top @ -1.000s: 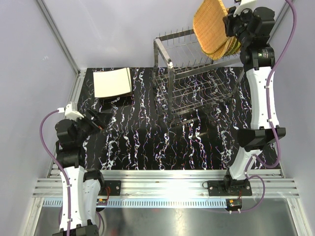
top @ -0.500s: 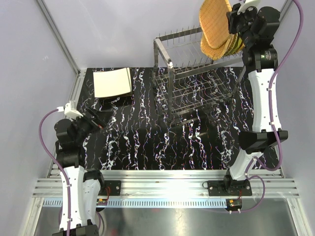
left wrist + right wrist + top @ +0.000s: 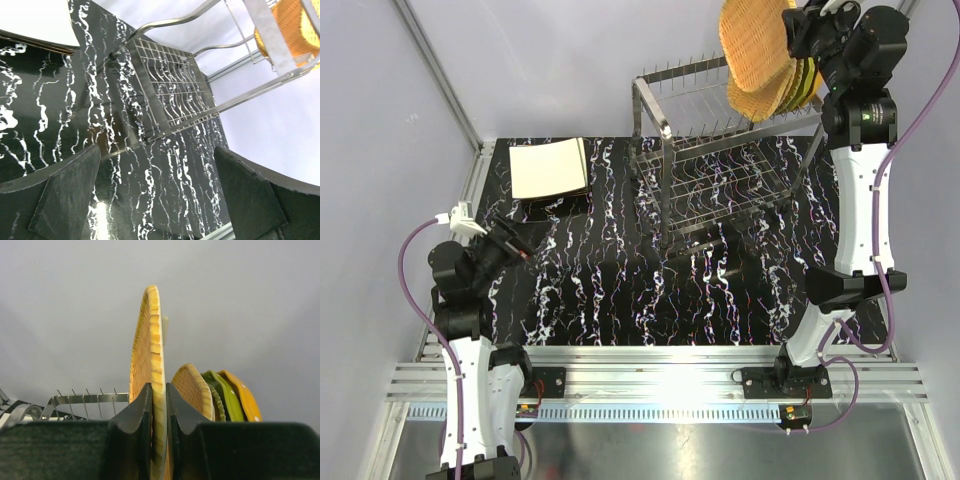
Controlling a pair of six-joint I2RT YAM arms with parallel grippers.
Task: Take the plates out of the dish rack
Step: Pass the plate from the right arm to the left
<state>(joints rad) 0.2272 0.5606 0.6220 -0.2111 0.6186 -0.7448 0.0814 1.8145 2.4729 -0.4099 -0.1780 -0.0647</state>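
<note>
— Across the black tabletop [image 3: 620, 300], what is laid out?
— The rack [image 3: 720, 190] is stood at far right; cream plates [image 3: 548, 168] are stacked at far left.
— And the woven plate [image 3: 755, 40]?
— It is clamped upright, on edge, by the right end effector [image 3: 798, 30], above the top tier and beside the racked plates [image 3: 765, 95]. The stack lies well leftward, nearer the left end effector [image 3: 515, 245], whose jaws are spread wide and empty.

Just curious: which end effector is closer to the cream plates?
Left. The left end effector, open, is on the near side of the cream plates; the right end effector is far off, above the rack, gripping a woven plate.
</note>
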